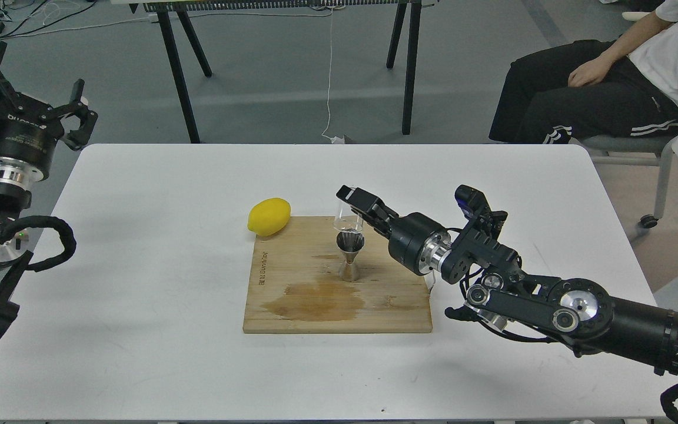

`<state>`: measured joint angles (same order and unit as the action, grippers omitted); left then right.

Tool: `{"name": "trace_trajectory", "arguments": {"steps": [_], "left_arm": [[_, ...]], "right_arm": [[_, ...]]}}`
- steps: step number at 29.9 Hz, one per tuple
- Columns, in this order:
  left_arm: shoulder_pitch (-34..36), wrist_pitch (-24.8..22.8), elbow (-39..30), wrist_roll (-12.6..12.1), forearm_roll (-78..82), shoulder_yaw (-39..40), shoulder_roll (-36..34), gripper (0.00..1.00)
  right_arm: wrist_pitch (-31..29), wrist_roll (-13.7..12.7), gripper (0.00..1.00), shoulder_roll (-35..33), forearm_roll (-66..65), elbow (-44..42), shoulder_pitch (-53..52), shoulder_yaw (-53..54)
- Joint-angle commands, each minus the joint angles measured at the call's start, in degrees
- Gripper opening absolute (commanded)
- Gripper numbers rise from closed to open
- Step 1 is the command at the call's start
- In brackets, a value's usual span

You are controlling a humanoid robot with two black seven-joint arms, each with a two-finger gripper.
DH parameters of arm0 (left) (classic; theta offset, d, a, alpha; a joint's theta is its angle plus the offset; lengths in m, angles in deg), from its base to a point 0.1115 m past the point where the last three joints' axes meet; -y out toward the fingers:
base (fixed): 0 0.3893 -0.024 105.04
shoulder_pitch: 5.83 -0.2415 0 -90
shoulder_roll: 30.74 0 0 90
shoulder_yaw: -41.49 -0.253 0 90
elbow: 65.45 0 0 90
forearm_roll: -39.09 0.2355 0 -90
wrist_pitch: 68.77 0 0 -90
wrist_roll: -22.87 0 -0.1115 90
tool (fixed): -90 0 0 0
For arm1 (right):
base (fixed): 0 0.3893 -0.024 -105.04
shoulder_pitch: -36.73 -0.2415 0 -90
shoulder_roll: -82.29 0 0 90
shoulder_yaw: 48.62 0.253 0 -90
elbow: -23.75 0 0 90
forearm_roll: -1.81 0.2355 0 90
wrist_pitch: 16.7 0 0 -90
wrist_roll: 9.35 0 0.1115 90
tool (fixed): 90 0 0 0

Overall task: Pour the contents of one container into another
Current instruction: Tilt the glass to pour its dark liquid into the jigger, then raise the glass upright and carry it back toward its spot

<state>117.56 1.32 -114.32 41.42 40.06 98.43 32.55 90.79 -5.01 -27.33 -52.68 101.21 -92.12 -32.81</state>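
Note:
A small steel jigger stands upright on the wooden cutting board, its upper cone dark inside. Right above it hangs the clear cup, tipped with its mouth down at the jigger's rim. My right gripper reaches in from the right and is shut on the clear cup. My left gripper is raised off the table's left edge, far from the board, fingers spread open and holding nothing.
A yellow lemon lies at the board's far left corner. A wet stain darkens the board in front of the jigger. The white table ends near the left arm. A seated person is behind at the right.

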Motion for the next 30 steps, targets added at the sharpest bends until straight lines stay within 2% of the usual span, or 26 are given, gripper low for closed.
{"name": "trace_trajectory", "arguments": {"steps": [1,7,13,18,25,30], "left_arm": [[0.0,0.0,0.0,0.0,0.0,0.0,0.0,1.0],[0.0,0.0,-0.1,0.0,0.0,0.0,-0.1,1.0],[0.0,0.0,0.0,0.0,-0.1,0.2,-0.6,1.0],[0.1,0.0,-0.1,0.0,-0.1,0.2,-1.0,1.0],[0.1,0.0,0.0,0.0,-0.1,0.2,-1.4,1.0],[0.1,-0.1,-0.1,0.0,-0.2,0.3,-1.9,1.0]], "right_arm": [[0.0,0.8,0.32,-0.2,-2.1,-0.6,0.1,0.0],[0.0,5.7,0.32,-0.6,-4.9,-0.3,-0.1,-1.5],[0.1,6.7,0.32,-4.2,-5.1,0.1,-0.2,-1.0],[-0.6,5.6,0.32,-5.8,0.6,1.2,0.8,4.0],[-0.9,2.7,0.32,-6.9,22.7,3.1,1.4,12.2],[-1.4,-0.6,0.32,-7.5,39.6,3.8,6.5,22.0]]}}
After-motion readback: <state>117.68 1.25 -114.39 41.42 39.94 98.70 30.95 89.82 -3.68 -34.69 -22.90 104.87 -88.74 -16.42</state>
